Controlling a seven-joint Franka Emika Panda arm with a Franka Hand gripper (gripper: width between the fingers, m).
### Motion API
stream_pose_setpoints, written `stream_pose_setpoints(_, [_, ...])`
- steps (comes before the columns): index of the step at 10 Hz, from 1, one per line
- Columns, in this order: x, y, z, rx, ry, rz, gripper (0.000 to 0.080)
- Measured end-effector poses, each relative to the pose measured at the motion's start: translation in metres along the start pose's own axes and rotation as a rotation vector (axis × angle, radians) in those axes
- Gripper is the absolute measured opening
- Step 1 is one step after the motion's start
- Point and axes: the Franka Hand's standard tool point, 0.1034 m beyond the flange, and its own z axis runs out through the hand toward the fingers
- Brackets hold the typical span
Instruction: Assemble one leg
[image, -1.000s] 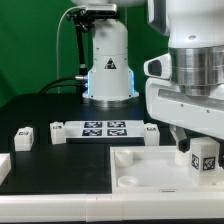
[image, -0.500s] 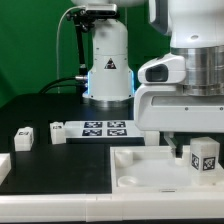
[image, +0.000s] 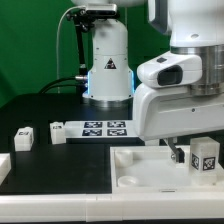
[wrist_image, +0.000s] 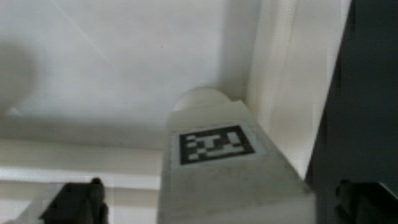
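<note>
The leg, a small white block with a black-and-white marker on its face, stands upright in the large white tray-like part at the exterior view's right. My gripper is low over it, one dark finger standing just to the exterior view's left of the leg. In the wrist view the leg sits between my gripper's two fingers. There is a clear gap to one finger, and the other finger is close against the leg. The jaws are open around the leg.
A second small leg lies on the black table at the exterior view's left. The marker board lies in front of the robot base. Another white part shows at the left edge.
My wrist has turned about its vertical axis above the leg, and the gripper body now faces differently. The leg has stayed in the same spot in the tray.
</note>
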Motion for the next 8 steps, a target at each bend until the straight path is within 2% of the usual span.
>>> stream_pose_setpoints(2, [-0.0001,0.0005,0.0001,0.0,0.0,-0.03,0.0646])
stream_pose_setpoints(3, [-0.0001,0.0007,0.0001,0.0,0.0,-0.03,0.0493])
stream_pose_setpoints(4, [-0.0001,0.0005,0.0001,0.001,0.0,-0.008,0.0285])
stream_pose_setpoints(6, [0.0,0.0004,0.0001,0.002,0.0,0.035,0.029])
stream_pose_setpoints(8, [0.0002,0.0006,0.0,0.003,0.001,0.224,0.029])
